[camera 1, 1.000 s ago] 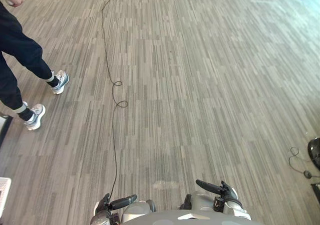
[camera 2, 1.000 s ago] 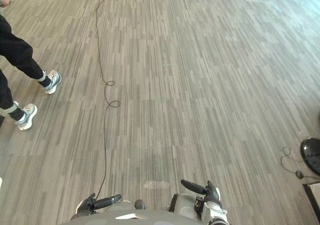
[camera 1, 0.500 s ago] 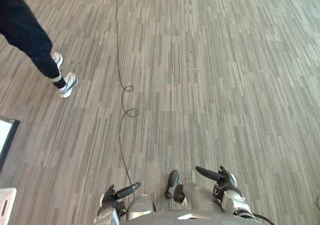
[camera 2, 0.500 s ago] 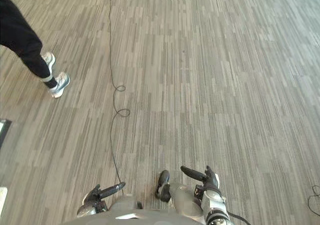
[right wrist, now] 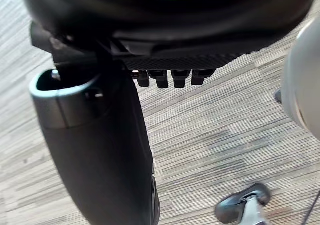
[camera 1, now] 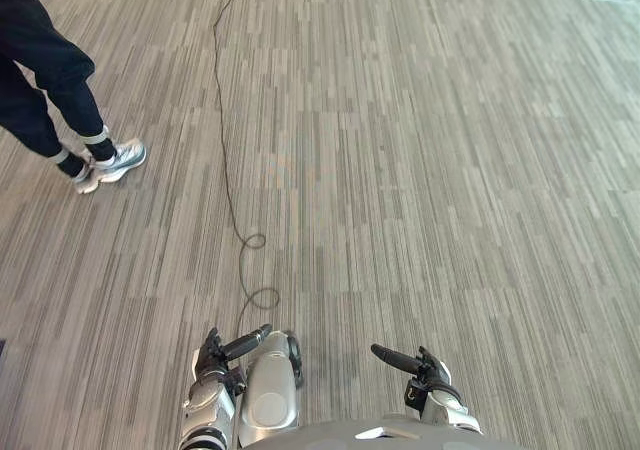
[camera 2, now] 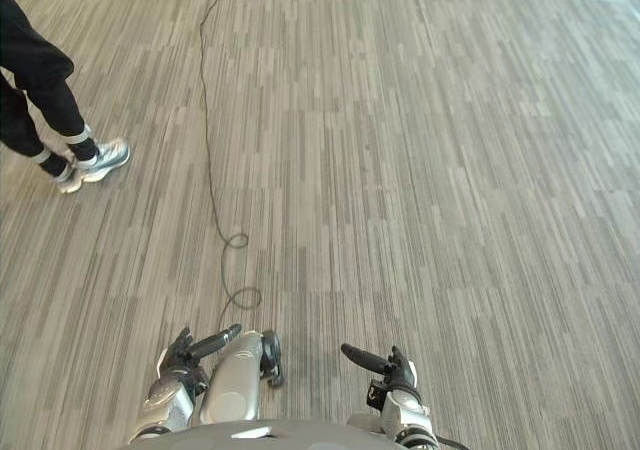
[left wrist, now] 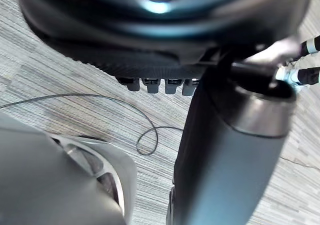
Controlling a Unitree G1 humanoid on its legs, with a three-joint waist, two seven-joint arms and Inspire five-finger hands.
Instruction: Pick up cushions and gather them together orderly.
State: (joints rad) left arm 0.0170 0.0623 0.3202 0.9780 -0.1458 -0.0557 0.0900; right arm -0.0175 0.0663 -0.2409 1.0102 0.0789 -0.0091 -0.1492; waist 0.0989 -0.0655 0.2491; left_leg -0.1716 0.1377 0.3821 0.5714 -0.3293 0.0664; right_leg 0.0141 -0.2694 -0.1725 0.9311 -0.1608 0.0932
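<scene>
**A:** Starting at the left, who is that?

**B:** A person (camera 1: 45, 65) in dark trousers and grey-white trainers (camera 1: 118, 158), standing on the floor (camera 1: 430, 170) well apart from the robot.

**A:** And the floor itself?

**B:** Flat, matt, streaked in thin grey and brown strips. It could be short-pile carpet or plank; I cannot tell which.

**A:** The hands?

**B:** The left hand (camera 1: 215, 362) hangs low beside the body. It has a hard dark shell and the thumb juts out. Its fingers (left wrist: 149, 85) sit slack in a row, pinching nothing. Further right, the right hand (camera 1: 425, 372) is the same: thumb out, fingers loose, empty.

**A:** Where are the cushions?

**B:** Neither hand has one, and I cannot tell where they lie.

**A:** How would they handle?

**B:** My guess is light, soft and squashy, with a fabric cover, so not slippery and nothing to break. One would probably sag if pinched by a corner. I would take it along an edge, thumb above and fingers beneath, or press it between both hands. That should let them stack squarely.
</scene>
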